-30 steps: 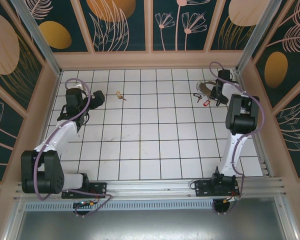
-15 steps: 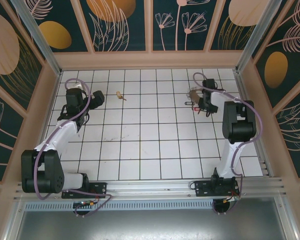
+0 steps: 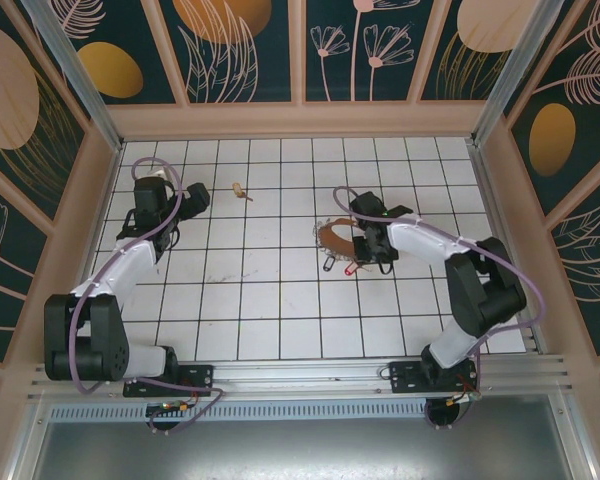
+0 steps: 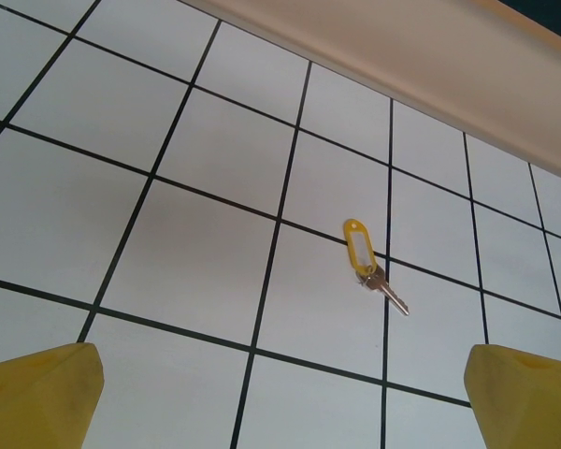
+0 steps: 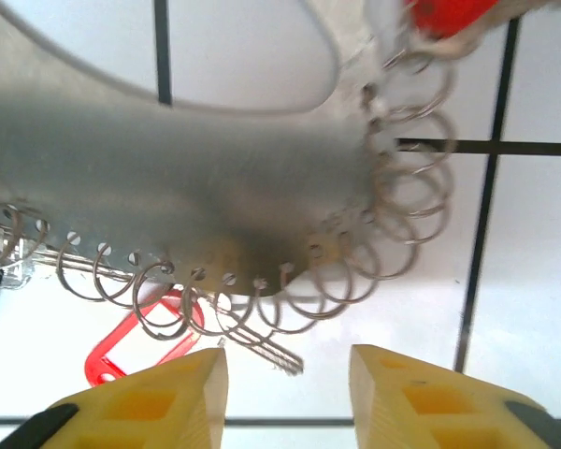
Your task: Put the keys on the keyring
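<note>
The keyring (image 3: 326, 236) is a brownish hoop near the floor's middle, hanging from my right gripper (image 3: 366, 248), with small keys (image 3: 327, 263) and a red tag (image 3: 351, 268) dangling below. In the right wrist view its grey band (image 5: 187, 168) carries several wire rings, a silvery key (image 5: 271, 348) and a red tag (image 5: 136, 341). My right gripper (image 5: 288, 360) stands narrowly apart, and its hold on the band lies below the frame edge. A loose key with a yellow tag (image 4: 369, 267) (image 3: 242, 191) lies on the tiles ahead of my open left gripper (image 4: 280, 374) (image 3: 194, 196).
A beige wall rail (image 4: 430, 65) runs just behind the loose key. Low walls (image 3: 300, 120) bound the white tiled floor on three sides. The right arm's cable (image 3: 430, 232) loops over the floor behind its wrist.
My right arm has swung from the far right corner to the floor's middle, bringing the keyring and its dangling keys along. The left arm has barely shifted.
</note>
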Robot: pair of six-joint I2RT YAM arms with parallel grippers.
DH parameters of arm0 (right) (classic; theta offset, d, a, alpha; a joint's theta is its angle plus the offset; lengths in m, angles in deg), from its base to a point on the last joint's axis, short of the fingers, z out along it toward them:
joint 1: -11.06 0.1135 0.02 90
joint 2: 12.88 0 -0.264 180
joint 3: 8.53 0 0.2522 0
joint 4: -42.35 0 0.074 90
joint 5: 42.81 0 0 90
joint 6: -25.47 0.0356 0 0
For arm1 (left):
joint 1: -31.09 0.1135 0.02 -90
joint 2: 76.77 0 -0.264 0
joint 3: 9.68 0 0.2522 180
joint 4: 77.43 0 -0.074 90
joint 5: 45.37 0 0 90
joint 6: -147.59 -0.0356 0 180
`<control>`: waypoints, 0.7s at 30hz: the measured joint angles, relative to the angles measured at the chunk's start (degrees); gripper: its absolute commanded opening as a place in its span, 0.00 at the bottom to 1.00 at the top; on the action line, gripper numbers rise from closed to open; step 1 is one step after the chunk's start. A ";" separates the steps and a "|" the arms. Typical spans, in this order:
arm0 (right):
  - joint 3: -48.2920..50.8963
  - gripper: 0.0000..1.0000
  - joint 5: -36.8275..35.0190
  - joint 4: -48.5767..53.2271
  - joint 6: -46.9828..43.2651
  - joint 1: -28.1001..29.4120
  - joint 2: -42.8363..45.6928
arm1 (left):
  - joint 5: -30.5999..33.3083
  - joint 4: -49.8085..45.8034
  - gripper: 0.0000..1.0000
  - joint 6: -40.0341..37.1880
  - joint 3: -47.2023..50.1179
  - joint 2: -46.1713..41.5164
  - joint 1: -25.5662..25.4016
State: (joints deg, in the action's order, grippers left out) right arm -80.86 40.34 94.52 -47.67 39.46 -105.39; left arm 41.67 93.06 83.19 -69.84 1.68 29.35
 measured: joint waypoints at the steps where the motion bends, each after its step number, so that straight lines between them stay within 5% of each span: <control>1: -0.55 0.46 -0.15 0.68 -0.15 -0.02 0.96 | 0.00 -0.02 0.99 0.02 0.00 0.20 0.00; 7: -5.88 0.51 1.73 0.31 -1.49 0.61 1.79 | -0.04 0.00 0.99 0.02 0.00 1.44 0.00; 14: -14.23 0.61 -2.05 -3.72 0.04 10.60 -10.21 | 0.02 0.00 0.99 0.02 0.00 1.97 0.00; 21: -9.22 0.61 -8.17 -3.96 0.50 13.09 -14.25 | 0.07 0.00 0.99 0.00 0.00 2.29 0.00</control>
State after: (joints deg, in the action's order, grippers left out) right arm -90.08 32.17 90.57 -47.17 52.55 -119.64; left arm 41.74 93.06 83.19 -69.84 3.98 29.35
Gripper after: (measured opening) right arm 0.611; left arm 0.988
